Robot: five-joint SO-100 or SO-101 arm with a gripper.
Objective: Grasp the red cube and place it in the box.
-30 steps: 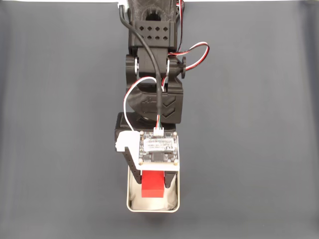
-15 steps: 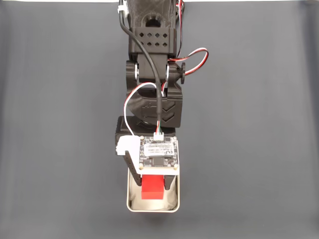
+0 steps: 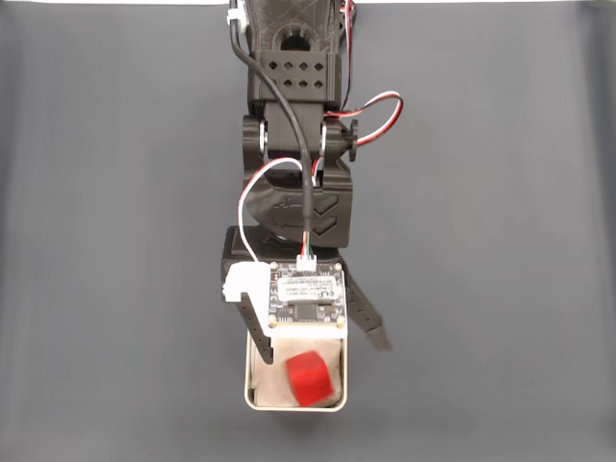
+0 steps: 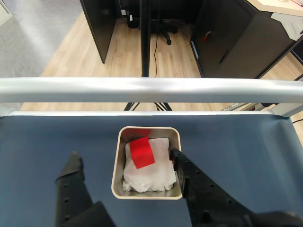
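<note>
Effectively the placing is done, as far as these pictures show. The red cube (image 3: pixel 310 377) lies inside the box (image 3: pixel 252 358), resting tilted on the white lining (image 4: pixel 151 175), with one corner turned so that it sits askew rather than square to the tin's walls. In the wrist view the red cube (image 4: pixel 142 152) sits toward the far side of the box (image 4: pixel 117 165), close to the rim there, and no part of it seems to hang over the edge, though the cube's edges look slightly soft, so I would not swear it has fully settled.

The gripper (image 3: pixel 321 347) hangs above the box with its jaws spread wide apart and nothing between them. In the fixed view one finger reaches down at the tin's left wall and the other splays out past its right wall, over the dark table mat (image 3: pixel 500 289). In the wrist view the gripper (image 4: pixel 126 160) frames the tin, one finger well to the left and the other at the right rim, neither touching the cube.

What is left, by my judgement, is only to lift the arm clear of the tin without catching its rim.
</note>
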